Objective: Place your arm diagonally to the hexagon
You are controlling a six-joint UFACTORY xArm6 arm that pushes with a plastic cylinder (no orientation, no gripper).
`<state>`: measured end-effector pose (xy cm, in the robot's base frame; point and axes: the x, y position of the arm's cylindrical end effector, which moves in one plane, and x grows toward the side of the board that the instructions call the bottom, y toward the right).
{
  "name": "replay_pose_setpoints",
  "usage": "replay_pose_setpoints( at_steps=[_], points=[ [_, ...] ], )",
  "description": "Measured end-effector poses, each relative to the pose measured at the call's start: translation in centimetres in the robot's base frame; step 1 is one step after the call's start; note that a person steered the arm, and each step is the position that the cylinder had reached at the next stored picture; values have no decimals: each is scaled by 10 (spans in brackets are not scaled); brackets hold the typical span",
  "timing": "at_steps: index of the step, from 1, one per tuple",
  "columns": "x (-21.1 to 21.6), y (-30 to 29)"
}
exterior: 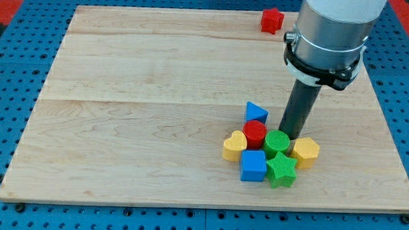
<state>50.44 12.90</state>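
Hexagon (305, 151), yellow — my tip (287, 133) just upper-left, beside green cylinder (277, 143). No pincer fitted; nothing held. Risk: drifting tip nudges the packed cluster.

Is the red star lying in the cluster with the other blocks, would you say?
No, the red star sits alone near the view's top edge, far from the cluster by my tip.

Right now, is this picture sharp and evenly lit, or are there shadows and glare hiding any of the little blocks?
Camera view: even, soft light on the wooden board, no harsh glare; only faint shadows under the cluster of blocks, such as the yellow hexagon. Camera view: all is sharp. My tip sits just beside the green cylinder, up-left of the hexagon. The red block at the view's top is clear too.
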Motion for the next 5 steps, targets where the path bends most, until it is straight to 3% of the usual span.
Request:
replay_pose_setpoints(
  at_steps=[2, 4, 5],
  points=[
    [-17, -15],
    [-50, 145],
    [-12, 193]
  ],
)
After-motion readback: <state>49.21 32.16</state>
